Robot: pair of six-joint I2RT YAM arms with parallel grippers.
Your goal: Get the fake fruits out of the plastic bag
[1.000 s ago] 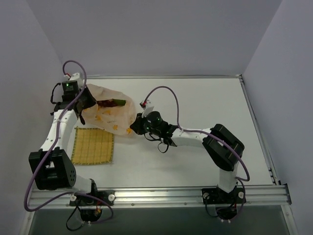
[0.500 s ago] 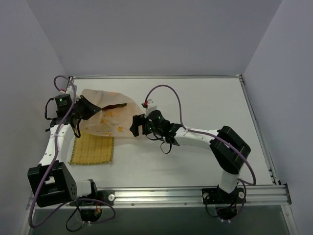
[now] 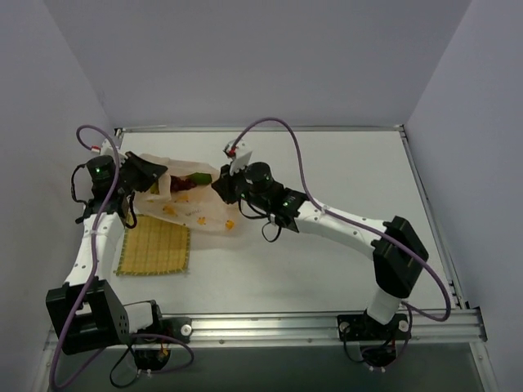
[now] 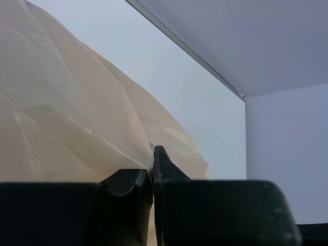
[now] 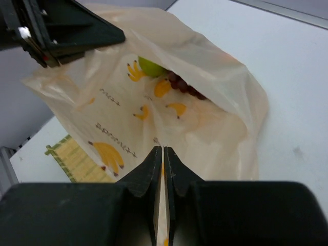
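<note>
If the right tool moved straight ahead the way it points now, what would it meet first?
The plastic bag, whose film the right tool pinches; behind it, probably the grape bunch.

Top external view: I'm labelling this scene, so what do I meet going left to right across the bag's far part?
left gripper → grape bunch → green fruit → right gripper. The plastic bag spans them all, so it is left out.

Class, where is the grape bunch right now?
In the right wrist view, the grape bunch lies inside the plastic bag, beside the yellow-green fruit.
</note>
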